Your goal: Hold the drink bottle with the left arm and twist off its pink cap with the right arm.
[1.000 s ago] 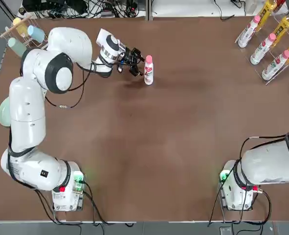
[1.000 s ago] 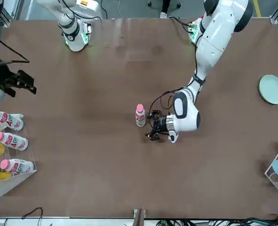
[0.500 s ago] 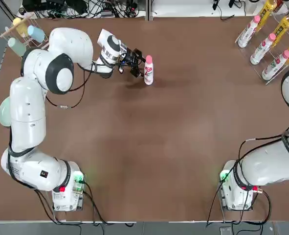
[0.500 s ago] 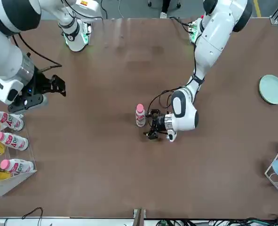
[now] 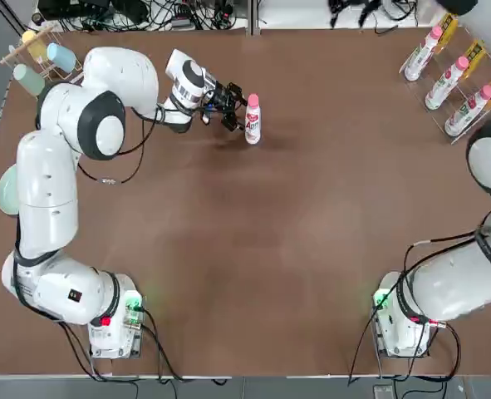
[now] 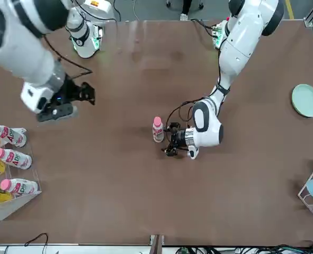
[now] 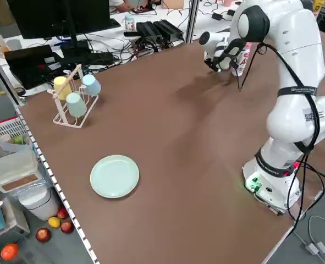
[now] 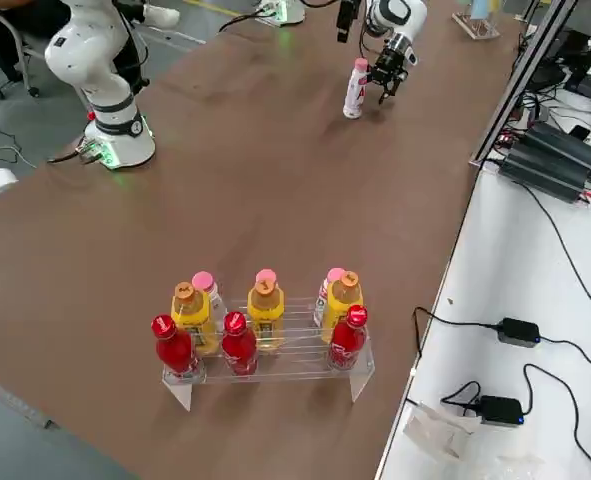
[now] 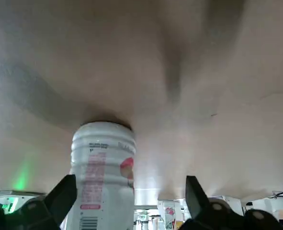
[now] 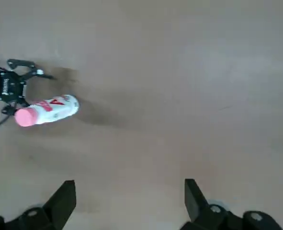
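White drink bottle (image 5: 252,126), red-pink label; pink cap (image 5: 252,100); brown table (image 5: 295,216).

Both arms are glossy white with thick rounded links and grey rings at the joints. The left arm (image 5: 50,191) has a big round black cap on one joint, and thin black cables loop along it. The right arm (image 6: 24,37) carries a black gripper (image 6: 74,100). Each base shows small green and red lights.
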### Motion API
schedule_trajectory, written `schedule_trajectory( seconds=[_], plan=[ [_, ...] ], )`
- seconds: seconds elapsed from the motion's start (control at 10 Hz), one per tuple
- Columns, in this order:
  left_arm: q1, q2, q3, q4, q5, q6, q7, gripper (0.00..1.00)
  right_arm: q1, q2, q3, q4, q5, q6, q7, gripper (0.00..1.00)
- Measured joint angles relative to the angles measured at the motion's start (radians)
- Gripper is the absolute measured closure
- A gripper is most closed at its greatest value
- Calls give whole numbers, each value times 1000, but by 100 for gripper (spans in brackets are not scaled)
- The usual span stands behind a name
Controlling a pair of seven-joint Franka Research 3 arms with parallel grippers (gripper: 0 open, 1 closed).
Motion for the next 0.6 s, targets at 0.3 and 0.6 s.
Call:
schedule_trajectory(
  seconds=[0.3, 0.6],
  plan=[
    [-2, 0, 1, 0, 0, 0, -1, 0, 96, 45, 0, -4, -1, 30, 119, 0],
    [6, 0, 8, 3, 0, -1, -4, 0, 152, 82, -1, -14, -2, 73, 218, 0]
  ],
)
